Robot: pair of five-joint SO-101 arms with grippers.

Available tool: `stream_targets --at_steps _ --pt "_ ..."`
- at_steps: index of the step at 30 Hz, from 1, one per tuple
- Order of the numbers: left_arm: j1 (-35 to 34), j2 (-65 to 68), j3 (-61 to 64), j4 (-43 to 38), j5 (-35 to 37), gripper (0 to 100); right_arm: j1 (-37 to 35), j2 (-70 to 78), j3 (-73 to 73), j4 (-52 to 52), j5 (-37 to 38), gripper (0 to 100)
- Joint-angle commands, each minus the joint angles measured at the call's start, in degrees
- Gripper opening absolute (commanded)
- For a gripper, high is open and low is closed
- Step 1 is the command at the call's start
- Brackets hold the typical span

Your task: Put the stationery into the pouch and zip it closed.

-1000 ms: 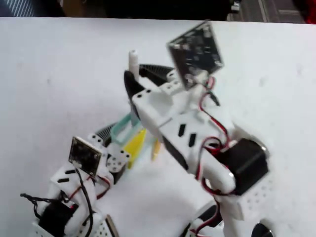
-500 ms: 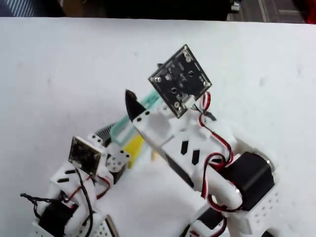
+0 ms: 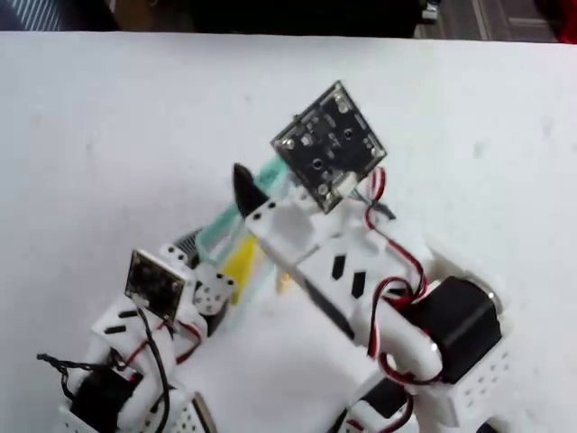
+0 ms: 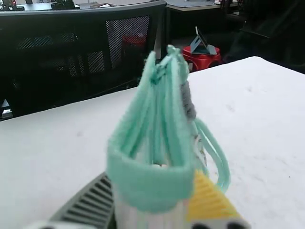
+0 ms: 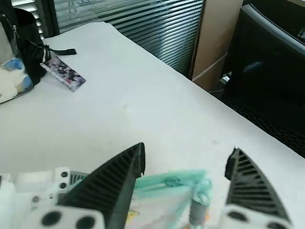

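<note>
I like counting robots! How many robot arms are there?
2. The left arm is at the front left, at one end of the mint-green pouch; the right arm is beside it, over the pouch.

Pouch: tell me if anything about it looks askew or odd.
The pouch is not lying flat: the left gripper clamps one end, squeezing it narrow and on edge. Its grey zip pull sits ungripped between the fingers of the open right gripper. No damage or spill visible.
</note>
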Motion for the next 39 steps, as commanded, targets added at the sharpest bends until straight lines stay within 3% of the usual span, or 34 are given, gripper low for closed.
stream_targets --at_steps 1,4,6,14,29,39 --pt "-6.3 -0.6 -2.6 -0.6 -0.1 3 9.5 1.9 1.2 -2.0 -3.8 25.9" --pt "-11.6 -0.6 -3.4 -0.9 0.0 2 18.2 7.5 4.1 -3.8 -11.6 25.9" --pt "-13.5 -0.6 -3.5 -1.7 0.7 2 21.0 12.8 5.3 -4.5 -12.5 25.9" --pt "-26.2 -0.6 -3.3 -7.0 3.3 2 20.9 33.7 5.5 -4.6 -13.0 25.9" --pt "-17.1 -0.6 -0.4 -6.5 7.3 2 17.5 54.6 5.4 -17.0 -13.0 25.9" --pt "-16.6 -0.6 0.8 -6.7 7.3 2 14.7 62.4 5.4 -21.1 -14.7 25.8"
